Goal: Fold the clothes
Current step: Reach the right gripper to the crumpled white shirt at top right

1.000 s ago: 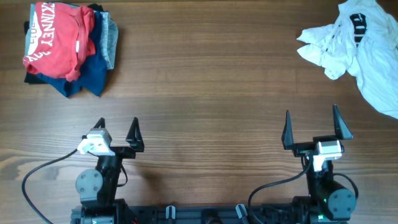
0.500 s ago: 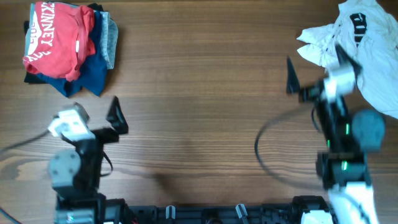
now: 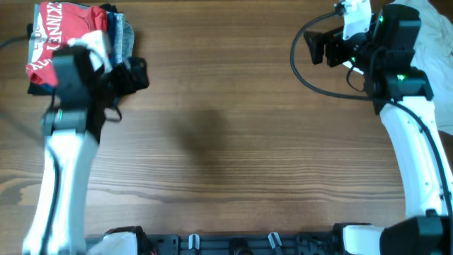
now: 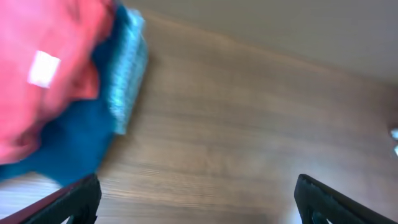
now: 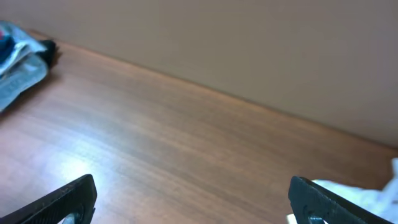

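Observation:
The clothes, a crumpled white T-shirt [image 3: 440, 49], lie at the table's far right corner, mostly hidden behind my right arm. In the right wrist view only a white edge of the T-shirt [image 5: 380, 193] shows at the lower right. My right gripper [image 3: 318, 47] hovers left of it, open, and in its own view the right gripper [image 5: 193, 183] has only bare wood between the fingers. My left gripper [image 3: 136, 74] is open beside the pile at the far left, and in its own view the left gripper [image 4: 198, 186] holds nothing.
A pile of a red T-shirt [image 3: 56, 35] with white lettering on navy and grey folded garments [image 4: 127, 68] sits at the far left corner. The wooden table [image 3: 226, 142] stretches between both arms. A plain wall stands behind the far edge.
Both arms have swung up from the near edge to the far side. The left one now reaches the red pile, the right one the white T-shirt. Both grippers stayed open.

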Controlling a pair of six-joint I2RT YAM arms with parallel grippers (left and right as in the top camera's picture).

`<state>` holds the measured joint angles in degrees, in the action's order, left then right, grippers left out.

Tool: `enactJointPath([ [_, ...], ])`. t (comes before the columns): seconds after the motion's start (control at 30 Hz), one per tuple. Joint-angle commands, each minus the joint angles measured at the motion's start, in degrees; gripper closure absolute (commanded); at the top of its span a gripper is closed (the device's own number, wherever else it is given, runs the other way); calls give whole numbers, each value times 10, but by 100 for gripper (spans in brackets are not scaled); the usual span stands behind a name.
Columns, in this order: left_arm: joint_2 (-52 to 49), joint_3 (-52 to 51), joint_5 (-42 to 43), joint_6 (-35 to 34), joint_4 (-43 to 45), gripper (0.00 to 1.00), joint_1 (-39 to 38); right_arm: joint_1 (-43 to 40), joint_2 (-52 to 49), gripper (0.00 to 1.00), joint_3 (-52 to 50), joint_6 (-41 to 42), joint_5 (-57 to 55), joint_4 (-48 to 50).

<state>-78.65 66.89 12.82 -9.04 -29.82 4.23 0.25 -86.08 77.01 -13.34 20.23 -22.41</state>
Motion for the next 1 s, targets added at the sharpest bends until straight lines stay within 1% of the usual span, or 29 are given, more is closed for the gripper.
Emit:
enactJointPath([
  [0.0, -93, 30, 156, 9, 18, 0, -2, 3, -10, 0, 16, 16, 80, -15],
  [0.1, -144, 30, 232, 9, 38, 0, -3, 1, -10, 0, 16, 41, 79, -23],
  [0.2, -177, 30, 286, 9, 24, 0, -3, -14, -12, 0, 16, 53, 72, -19],
  [0.23, -185, 30, 305, 9, 24, 0, -3, -23, -14, 0, 16, 78, 56, -18],
  [0.37, -182, 33, 315, 9, 30, 0, -3, -83, -33, 0, 17, 154, 31, -17],
  [0.47, -175, 50, 310, 9, 28, 0, -8, -131, -50, 0, 17, 177, 31, -19],
  [0.57, -173, 89, 255, 9, 11, 0, -33, -175, -71, 0, 17, 176, 10, -14],
  [0.7, -174, 149, 117, 9, -2, 0, -94, -209, -108, 0, 17, 177, -89, 8],
  [0.8, -174, 167, 38, 9, 10, 0, -142, -214, -144, 4, 17, 179, -177, 19],
  [0.87, -174, 168, 14, 9, 25, 0, -167, -214, -170, 5, 17, 179, -208, 31],
  [0.97, -174, 167, 3, 9, 35, 0, -190, -214, -206, 5, 17, 186, -223, 51],
])
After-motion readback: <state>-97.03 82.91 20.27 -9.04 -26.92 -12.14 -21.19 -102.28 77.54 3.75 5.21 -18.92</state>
